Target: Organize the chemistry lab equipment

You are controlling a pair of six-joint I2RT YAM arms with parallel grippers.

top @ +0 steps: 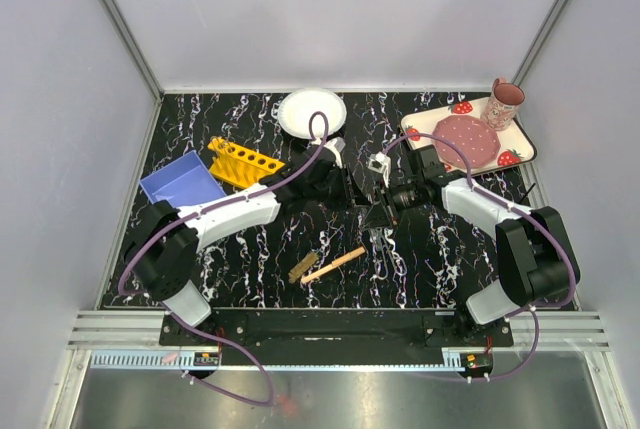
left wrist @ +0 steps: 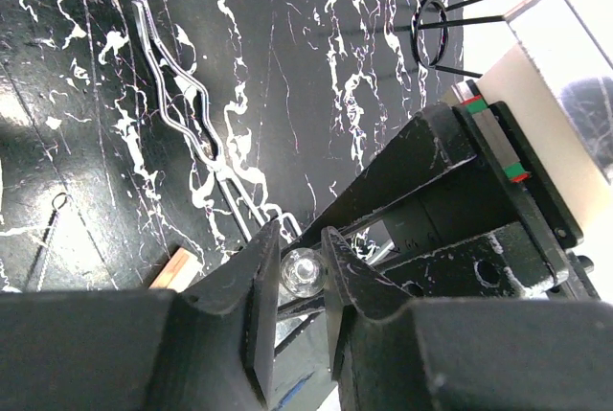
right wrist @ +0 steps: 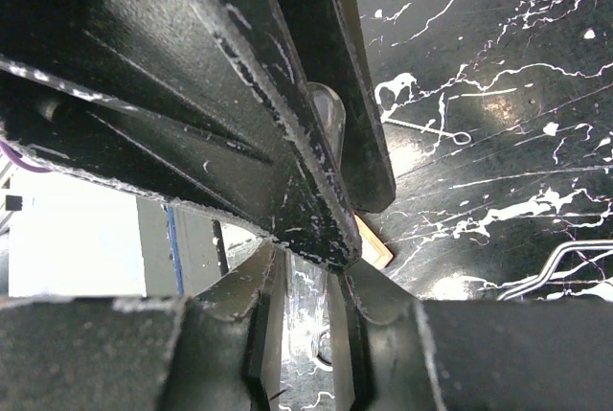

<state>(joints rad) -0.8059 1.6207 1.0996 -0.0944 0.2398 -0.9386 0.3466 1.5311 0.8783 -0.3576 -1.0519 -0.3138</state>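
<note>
Tube (left wrist: 300,272): clear, held over table (left wrist: 316,66)
Left jaws: clenched on tube end
Right jaws: grasped same tube

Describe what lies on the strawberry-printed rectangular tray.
On the strawberry-printed rectangular tray sit a pink patterned cup, at its far right corner, and a round dusky-pink disc. The right arm covers part of its near edge; anything beneath the disc is hidden.

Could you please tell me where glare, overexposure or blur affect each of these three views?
Top external: evenly lit and sharp, no strong glare on the table. Left wrist: upper right corner blown out white; left gripper and clear tube soft. Right wrist: white washout at lower left, glare patches on the table, right gripper dark and blurred.
</note>
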